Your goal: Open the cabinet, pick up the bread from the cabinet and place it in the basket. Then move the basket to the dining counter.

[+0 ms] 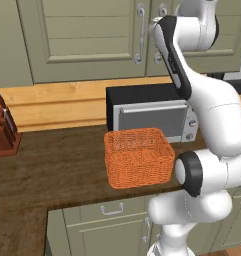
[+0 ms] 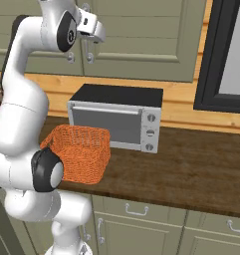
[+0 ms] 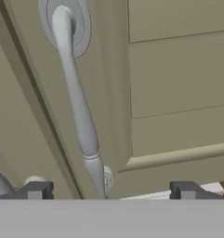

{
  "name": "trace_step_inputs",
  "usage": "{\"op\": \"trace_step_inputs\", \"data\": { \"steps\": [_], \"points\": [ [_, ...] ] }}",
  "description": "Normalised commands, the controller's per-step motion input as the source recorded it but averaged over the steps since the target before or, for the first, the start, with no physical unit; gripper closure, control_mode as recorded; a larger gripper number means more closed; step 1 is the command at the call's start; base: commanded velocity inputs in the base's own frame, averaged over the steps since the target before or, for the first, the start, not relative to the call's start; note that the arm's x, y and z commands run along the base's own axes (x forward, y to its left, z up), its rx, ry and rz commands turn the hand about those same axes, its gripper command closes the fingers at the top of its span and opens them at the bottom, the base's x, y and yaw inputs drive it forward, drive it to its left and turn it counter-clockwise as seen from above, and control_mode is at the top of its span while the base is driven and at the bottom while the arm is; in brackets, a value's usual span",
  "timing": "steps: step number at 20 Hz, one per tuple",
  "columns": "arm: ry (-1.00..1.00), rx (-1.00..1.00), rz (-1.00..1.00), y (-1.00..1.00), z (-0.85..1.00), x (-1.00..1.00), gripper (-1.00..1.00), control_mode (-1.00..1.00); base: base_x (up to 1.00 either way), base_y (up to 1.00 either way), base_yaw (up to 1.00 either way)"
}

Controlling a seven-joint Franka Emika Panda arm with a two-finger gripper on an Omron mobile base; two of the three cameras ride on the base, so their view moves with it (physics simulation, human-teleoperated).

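- I see my gripper (image 3: 111,190) raised up at the cabinet (image 1: 87,35), its two dark fingertips (image 3: 36,190) standing wide apart with nothing between them but air.
- In the hand view the curved silver handle (image 3: 76,93) runs down into the gap between the fingertips, closer to one tip than the other; I cannot tell whether either tip touches it.
- The door panel (image 3: 178,69) that carries this handle lies just beyond the gripper, and both doors look shut, their edges meeting at a dark seam beside the handle.
- From the left base view I see the arm (image 1: 217,125) rising past the microwave and the hand reaching the pair of door handles (image 1: 140,32) at the middle of the cabinet.
- From the right base view the hand (image 2: 89,25) sits right against the cabinet front, above the microwave (image 2: 116,119).
- The orange basket (image 1: 138,157) sits well below the gripper on the dark wood bench (image 1: 47,170), just in front of the microwave and close to the bench's front edge; what I can see of its inside shows only the weave.
- A knife block (image 1: 4,132) stands on the bench far off to the side of the gripper, well apart from the basket.
- A dark window frame (image 2: 216,64) sits on the wall off to the other side.
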Motion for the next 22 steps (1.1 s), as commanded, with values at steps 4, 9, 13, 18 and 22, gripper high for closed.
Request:
{"op": "trace_step_inputs", "data": {
  "steps": [4, 9, 13, 18, 22],
  "points": [
    [-0.03, 0.0, 0.0, 0.22, 0.0, 0.5, -1.0, -1.0, 0.0, 0.0, 0.0],
    [-0.03, 0.0, 0.0, -0.01, 0.0, 0.53, -1.0, -1.0, 0.0, 0.0, 0.0],
    [-0.04, 0.0, 0.0, -0.03, -0.07, 0.49, -1.0, -1.0, 0.0, 0.0, 0.0],
    [-0.13, 0.0, 0.0, -0.01, -0.43, 0.35, -1.0, -1.0, 0.0, 0.0, 0.0],
    [-0.13, 0.0, 0.01, 0.0, -0.29, 0.34, -1.0, -1.0, 0.0, 0.0, 0.0]
  ]
}}
